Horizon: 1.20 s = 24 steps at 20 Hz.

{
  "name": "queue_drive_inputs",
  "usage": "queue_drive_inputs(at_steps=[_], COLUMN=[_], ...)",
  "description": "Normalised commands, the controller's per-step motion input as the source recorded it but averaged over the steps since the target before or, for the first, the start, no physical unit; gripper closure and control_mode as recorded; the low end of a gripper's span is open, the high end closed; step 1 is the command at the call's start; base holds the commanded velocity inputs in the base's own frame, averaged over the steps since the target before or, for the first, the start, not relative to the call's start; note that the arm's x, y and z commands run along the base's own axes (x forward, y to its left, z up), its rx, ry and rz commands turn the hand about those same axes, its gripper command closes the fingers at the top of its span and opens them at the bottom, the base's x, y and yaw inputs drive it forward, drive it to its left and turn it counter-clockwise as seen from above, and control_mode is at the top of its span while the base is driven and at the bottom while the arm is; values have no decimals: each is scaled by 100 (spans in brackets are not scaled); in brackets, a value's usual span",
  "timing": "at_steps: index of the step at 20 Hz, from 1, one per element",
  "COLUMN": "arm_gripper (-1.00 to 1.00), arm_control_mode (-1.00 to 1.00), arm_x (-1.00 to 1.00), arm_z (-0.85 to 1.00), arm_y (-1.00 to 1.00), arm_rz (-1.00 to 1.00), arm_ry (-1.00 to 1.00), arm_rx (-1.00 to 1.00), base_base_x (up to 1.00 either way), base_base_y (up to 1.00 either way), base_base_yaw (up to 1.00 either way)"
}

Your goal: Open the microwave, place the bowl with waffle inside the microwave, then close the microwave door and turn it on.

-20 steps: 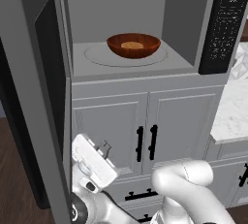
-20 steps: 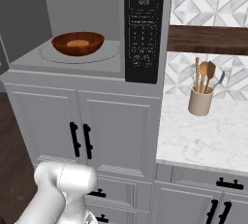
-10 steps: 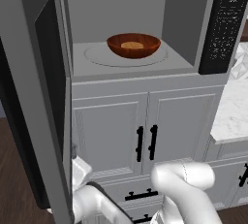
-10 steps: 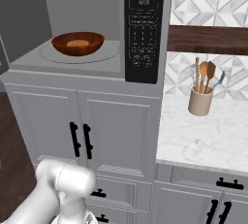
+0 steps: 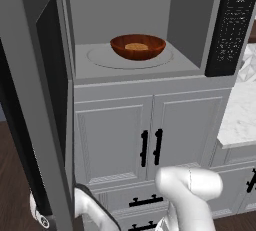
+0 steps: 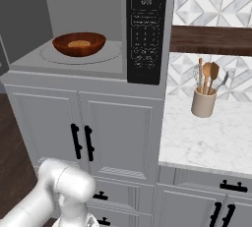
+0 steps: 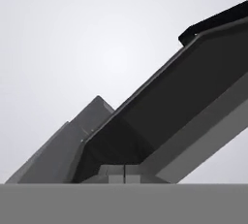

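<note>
**Tool low behind the open door, ready to push it shut**

Left base view: the shallow reddish-brown wooden bowl with a pale round waffle (image 5: 137,47) sits on the round grey turntable inside the large grey boxy microwave (image 5: 145,22). The wide grey-framed door with a dark tinted window (image 5: 37,105) stands swung out on the left, near the camera. The white arm reaches low and left, and the tool passes behind the bottom edge of the door, on its outer side.

Right base view: the bowl is in the open cavity, left of the black keypad panel with white buttons (image 6: 145,29). A beige holder with wooden utensils (image 6: 204,102) stands on the white marble counter (image 6: 206,140), far right.

Hand view: the tool (image 7: 124,174) has its tips pressed together, holding nothing. The door's grey edge runs diagonally just above it. I judge the coming move must push the door rightward toward the cavity.
</note>
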Motion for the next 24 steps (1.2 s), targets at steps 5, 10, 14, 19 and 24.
queue_drive_inputs(at_steps=[5,10,14,19,24], arm_gripper=[100,100,100,100,100], arm_control_mode=[-100,-100,-100,-100,-100], arm_x=[4,-19,-42,-70,-83], arm_z=[7,47,63,59,52], arm_y=[49,25,10,-1,-26], arm_rz=[12,4,3,11,33], arm_ry=[-2,-12,-11,0,0], arm_rx=[0,0,1,10,25], base_base_x=[0,0,0,0,0], base_base_y=[0,0,0,0,0], base_base_yaw=[0,0,0,0,0])
